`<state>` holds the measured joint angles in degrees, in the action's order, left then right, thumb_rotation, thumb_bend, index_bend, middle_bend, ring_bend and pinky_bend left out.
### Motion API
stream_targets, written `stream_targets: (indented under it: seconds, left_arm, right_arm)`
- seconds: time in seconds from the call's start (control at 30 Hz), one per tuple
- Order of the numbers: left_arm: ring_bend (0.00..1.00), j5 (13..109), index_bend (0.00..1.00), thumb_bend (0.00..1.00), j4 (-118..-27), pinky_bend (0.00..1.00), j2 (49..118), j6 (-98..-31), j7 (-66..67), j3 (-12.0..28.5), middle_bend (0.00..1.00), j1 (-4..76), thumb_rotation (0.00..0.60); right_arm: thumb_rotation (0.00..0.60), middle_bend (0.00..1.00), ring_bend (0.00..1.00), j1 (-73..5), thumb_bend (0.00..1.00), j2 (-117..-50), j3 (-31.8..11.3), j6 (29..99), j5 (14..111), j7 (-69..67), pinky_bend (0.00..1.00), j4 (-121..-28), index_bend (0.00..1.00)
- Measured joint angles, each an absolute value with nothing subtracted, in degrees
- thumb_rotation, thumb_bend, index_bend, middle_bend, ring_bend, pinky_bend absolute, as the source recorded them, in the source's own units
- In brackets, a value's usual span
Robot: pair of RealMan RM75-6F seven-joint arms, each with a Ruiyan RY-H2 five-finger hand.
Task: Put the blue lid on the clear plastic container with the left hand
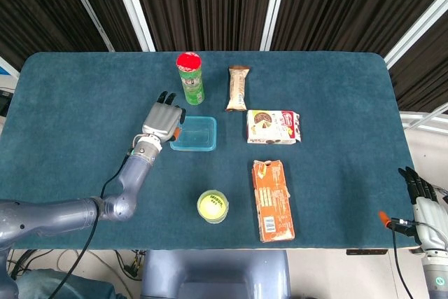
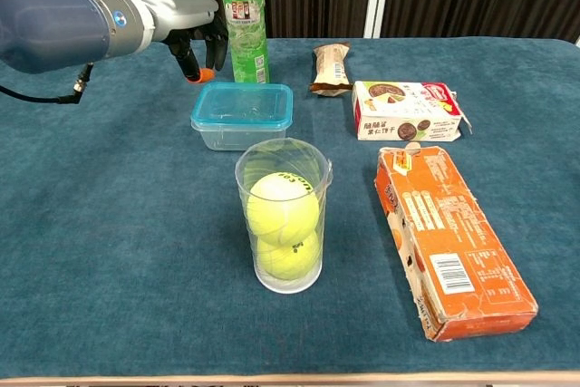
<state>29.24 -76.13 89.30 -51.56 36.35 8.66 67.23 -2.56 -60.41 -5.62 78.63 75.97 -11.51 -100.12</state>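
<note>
Just past your left hand's fingertips, toward the back of the table, you have a tall green cylindrical snack can with a red lid [image 1: 190, 78], standing upright. Further to that hand's right lies a brown wrapped snack bar [image 1: 238, 88], flat on the dark teal cloth-covered table [image 1: 84, 96]. Beyond it, further right, a white cardboard box printed with chocolate pie pictures [image 1: 274, 127] lies flat. Nearer you than the hand and to its right stands a clear plastic cup holding two yellow tennis balls [image 2: 283, 215], upright. Just right of the cup lies a long orange cardboard box [image 2: 450, 240], its far end torn open.
</note>
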Motion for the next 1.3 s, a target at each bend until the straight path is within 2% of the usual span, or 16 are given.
stream_targets:
  seconds: [0.17, 0.67, 0.97, 1.3]
  left_arm:
    - [0.1, 30.81, 0.64, 0.44, -72.52, 0.05, 91.4, -50.79, 35.15, 9.1, 0.48, 66.58, 0.6]
    - [0.12, 28.44, 0.64, 0.48, -64.73, 0.05, 94.14, -46.22, 34.15, 11.17, 0.52, 65.57, 0.6]
    - [0.12, 30.2, 0.65, 0.5, -58.24, 0.05, 96.61, -42.7, 31.6, 12.23, 0.52, 65.64, 0.6]
    - [0.12, 29.19, 0.65, 0.49, -53.87, 0.05, 98.86, -40.92, 35.11, 12.73, 0.51, 67.74, 0.6]
  right_arm:
    - [0.6, 0.0, 0.0, -2.53, 0.29, -60.34, -5.68, 78.56, 75.87, -11.75, 0.0, -100.16, 0.07]
    - [0.6, 0.0, 0.0, -2.54, 0.29, -60.27, -5.69, 78.18, 75.51, -11.77, 0.0, -100.34, 0.07]
    - [0.6, 0.0, 0.0, -2.53, 0.29, -60.26, -5.73, 78.02, 75.25, -11.76, 0.0, -100.44, 0.07]
    - [0.6, 0.0, 0.0, -2.56, 0.29, -60.13, -5.66, 77.73, 75.15, -11.76, 0.0, -100.62, 0.07]
